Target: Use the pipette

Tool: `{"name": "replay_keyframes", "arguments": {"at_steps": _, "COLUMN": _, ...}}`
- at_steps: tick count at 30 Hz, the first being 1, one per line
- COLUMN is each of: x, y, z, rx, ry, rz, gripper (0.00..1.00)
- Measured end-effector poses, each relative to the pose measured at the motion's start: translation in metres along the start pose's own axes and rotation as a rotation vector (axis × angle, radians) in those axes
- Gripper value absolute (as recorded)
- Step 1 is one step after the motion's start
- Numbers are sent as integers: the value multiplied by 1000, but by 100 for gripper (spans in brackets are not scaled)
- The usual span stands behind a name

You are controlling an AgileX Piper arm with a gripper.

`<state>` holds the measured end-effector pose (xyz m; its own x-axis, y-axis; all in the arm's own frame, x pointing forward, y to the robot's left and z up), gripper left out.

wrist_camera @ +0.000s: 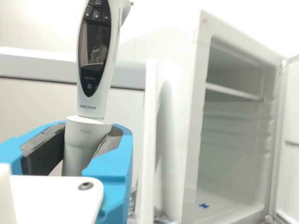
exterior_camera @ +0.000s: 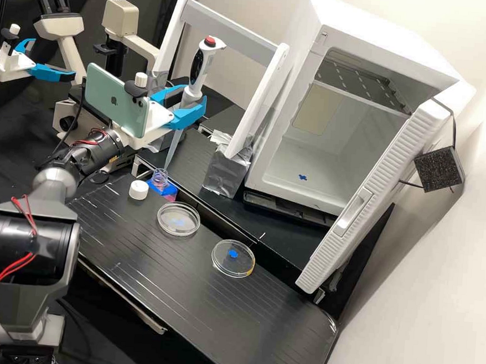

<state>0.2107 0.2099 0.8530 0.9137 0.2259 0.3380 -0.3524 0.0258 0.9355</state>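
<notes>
"Two round dishes are lying on the black bench."

"What is sitting past them?"

"A white cap is lying beside a small bottle."

"Who is holding the pipette?"

"The gripper is pinching it roughly upright, and the pipette's tip is pointing down toward the bottle's mouth."

"Farther back, a white fridge is standing open."

Pipette and white cabinet door, both cut off by the wrist view's edges.
</notes>
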Motion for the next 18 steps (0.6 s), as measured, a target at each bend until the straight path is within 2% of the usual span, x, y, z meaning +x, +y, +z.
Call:
{"name": "replay_keyframes", "arguments": {"at_steps": 5, "x": -8, "y": 25, "z": 16, "rx": -29, "ry": 13, "rz": 70, "gripper": 0}}
{"name": "replay_keyframes", "arguments": {"at_steps": 11, "x": -27, "y": 47, "z": 42, "rx": 9, "ry": 6, "rz": 118, "gripper": 0}}
{"name": "replay_keyframes", "arguments": {"at_steps": 13, "x": -33, "y": 49, "z": 48, "rx": 28, "ry": 1, "rz": 112, "gripper": 0}}
{"name": "replay_keyframes", "arguments": {"at_steps": 18, "x": -44, "y": 48, "z": 57, "rx": 38, "ry": 12, "rz": 69, "gripper": 0}}
